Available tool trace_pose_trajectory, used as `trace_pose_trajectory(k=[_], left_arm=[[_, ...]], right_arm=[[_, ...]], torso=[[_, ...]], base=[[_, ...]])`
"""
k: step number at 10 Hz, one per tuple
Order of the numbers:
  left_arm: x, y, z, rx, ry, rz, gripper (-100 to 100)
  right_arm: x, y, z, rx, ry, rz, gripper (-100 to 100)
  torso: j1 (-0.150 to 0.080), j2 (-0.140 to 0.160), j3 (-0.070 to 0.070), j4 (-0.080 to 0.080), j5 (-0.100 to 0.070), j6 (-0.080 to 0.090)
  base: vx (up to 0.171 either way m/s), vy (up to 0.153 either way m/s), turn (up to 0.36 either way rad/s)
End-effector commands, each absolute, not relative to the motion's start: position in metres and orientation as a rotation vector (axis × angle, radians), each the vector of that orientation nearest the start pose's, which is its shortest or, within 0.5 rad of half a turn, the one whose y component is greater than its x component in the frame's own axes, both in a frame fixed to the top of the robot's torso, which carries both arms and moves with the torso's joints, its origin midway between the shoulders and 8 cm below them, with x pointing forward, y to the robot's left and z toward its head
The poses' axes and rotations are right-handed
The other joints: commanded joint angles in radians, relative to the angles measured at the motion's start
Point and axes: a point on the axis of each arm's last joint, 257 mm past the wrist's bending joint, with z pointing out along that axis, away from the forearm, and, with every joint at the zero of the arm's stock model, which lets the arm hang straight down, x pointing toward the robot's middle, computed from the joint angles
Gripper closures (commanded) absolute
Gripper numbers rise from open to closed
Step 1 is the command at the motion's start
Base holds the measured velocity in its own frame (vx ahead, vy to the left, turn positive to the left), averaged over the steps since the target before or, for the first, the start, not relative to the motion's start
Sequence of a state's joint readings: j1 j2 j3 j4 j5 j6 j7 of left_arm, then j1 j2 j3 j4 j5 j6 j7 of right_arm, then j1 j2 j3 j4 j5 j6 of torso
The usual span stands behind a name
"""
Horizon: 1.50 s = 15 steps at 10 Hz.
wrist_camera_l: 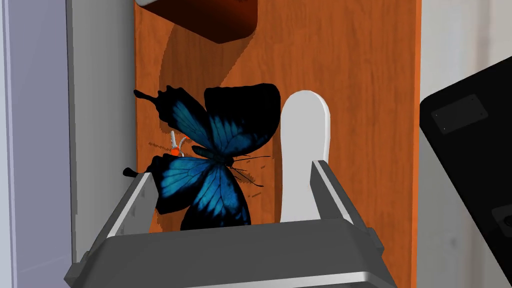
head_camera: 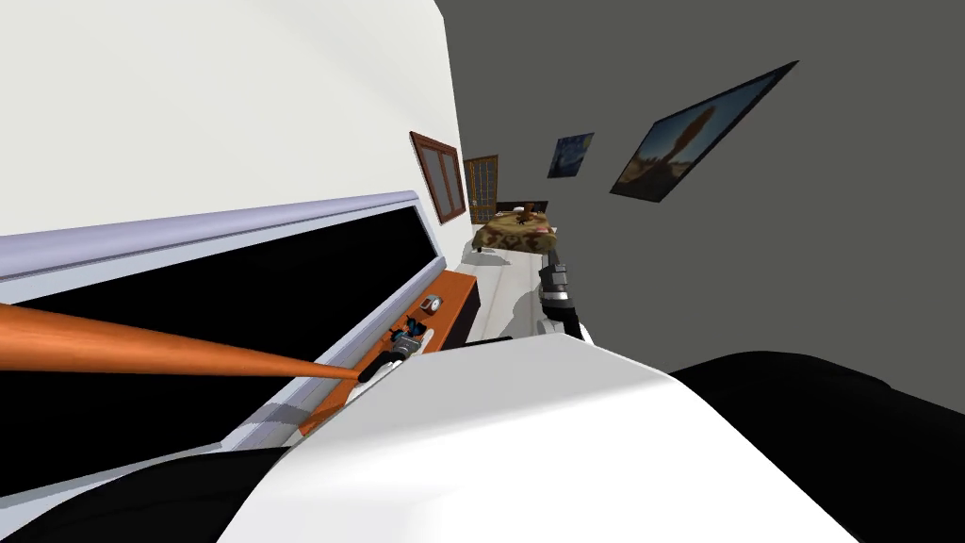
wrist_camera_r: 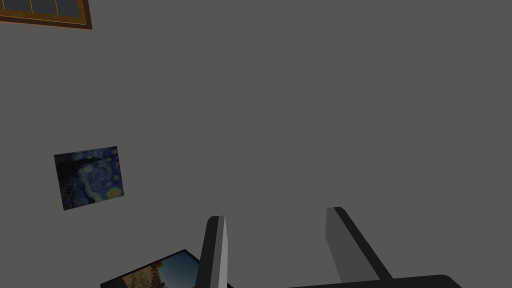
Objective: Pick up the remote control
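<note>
left gripper: low over the long orange wooden surface, just left of centre in the lower half of the head view; its two fingers stand apart, clamped on nothing.
remote control: a white, flat, round-ended slab lying on the surface between the fingers, close against one of them; I cannot tell whether they touch.
blue and black butterfly: flat on the surface just beside the remote control, nearer the other finger.
dark red-brown rounded object: farther along the surface, past the butterfly.
right gripper: raised near the centre of the head view, fingers apart, empty.
</note>
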<state>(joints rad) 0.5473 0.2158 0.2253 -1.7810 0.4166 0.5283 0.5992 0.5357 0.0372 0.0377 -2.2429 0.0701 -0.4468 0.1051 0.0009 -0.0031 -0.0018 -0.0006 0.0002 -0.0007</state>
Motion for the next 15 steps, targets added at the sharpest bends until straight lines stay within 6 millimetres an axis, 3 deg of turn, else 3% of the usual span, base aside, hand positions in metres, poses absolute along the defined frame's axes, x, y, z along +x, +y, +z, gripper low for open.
trace_pose_trajectory(k=[1, 2, 3, 4, 5, 6, 7, 9, 10, 12, 13, 15], left_arm=[[0.267, 0.433, -0.445, -2.495, 0.688, -0.849, -100], [0.248, 0.438, -0.462, -2.57, 0.641, -0.788, -100], [0.247, 0.438, -0.463, -2.575, 0.643, -0.783, -100], [0.229, 0.443, -0.479, -2.644, 0.592, -0.724, -100], [0.227, 0.442, -0.48, -2.652, 0.594, -0.715, -100], [0.207, 0.445, -0.495, -2.721, 0.543, -0.65, -100], [0.207, 0.445, -0.495, -2.722, 0.543, -0.647, -100], [0.171, 0.452, -0.517, -2.832, 0.434, -0.531, -100], [0.167, 0.45, -0.52, -2.846, 0.435, -0.513, -100], [0.131, 0.455, -0.536, -2.94, 0.326, -0.39, -100], [0.13, 0.454, -0.537, -2.944, 0.326, -0.385, -100], [0.097, 0.457, -0.548, -3.017, 0.225, -0.268, -100]], right_arm=[[0.359, -0.27, -0.015, 0.698, 0.738, 1.158, 0], [0.359, -0.27, -0.015, 0.698, 0.738, 1.158, 0], [0.359, -0.27, -0.015, 0.698, 0.738, 1.158, 0], [0.359, -0.27, -0.015, 0.698, 0.738, 1.158, 0], [0.359, -0.27, -0.015, 0.698, 0.738, 1.158, 0], [0.359, -0.27, -0.015, 0.698, 0.738, 1.158, 0], [0.359, -0.27, -0.015, 0.698, 0.738, 1.158, 0], [0.359, -0.27, -0.015, 0.698, 0.738, 1.158, 0], [0.359, -0.27, -0.015, 0.698, 0.738, 1.158, 0], [0.359, -0.27, -0.015, 0.698, 0.738, 1.158, 0], [0.359, -0.27, -0.015, 0.698, 0.738, 1.158, 0], [0.359, -0.27, -0.015, 0.698, 0.738, 1.158, 0]], torso=[[0.0, 0.0, 0.0, 0.0, 0.0, 0.0], [0.0, 0.0, 0.0, 0.0, 0.0, -0.001], [0.0, 0.001, 0.0, 0.0, 0.0, 0.0], [0.0, 0.001, 0.0, 0.0, 0.0, -0.001], [0.0, 0.001, 0.001, 0.0, 0.0, -0.001], [0.0, 0.001, 0.0, 0.0, 0.0, -0.001], [0.0, 0.001, 0.0, 0.0, 0.0, 0.0], [0.0, 0.001, 0.0, 0.0, 0.0, 0.0], [0.001, 0.0, 0.0, 0.0, 0.0, 0.0], [0.0, 0.0, 0.0, 0.0, 0.0, -0.001], [0.001, 0.0, 0.0, 0.0, 0.0, -0.001], [0.0, 0.001, 0.0, 0.0, 0.0, -0.001]], base=[[0.007, 0.026, -0.17], [0.006, 0.022, -0.314], [0.001, 0.027, -0.132], [-0.002, 0.027, -0.24], [0.001, 0.026, -0.158], [0.007, 0.027, -0.289], [0.003, 0.029, -0.147], [0.002, 0.033, -0.37], [0.001, 0.039, -0.12], [0.003, 0.039, -0.295], [-0.001, 0.043, -0.135], [-0.005, 0.034, -0.256]])
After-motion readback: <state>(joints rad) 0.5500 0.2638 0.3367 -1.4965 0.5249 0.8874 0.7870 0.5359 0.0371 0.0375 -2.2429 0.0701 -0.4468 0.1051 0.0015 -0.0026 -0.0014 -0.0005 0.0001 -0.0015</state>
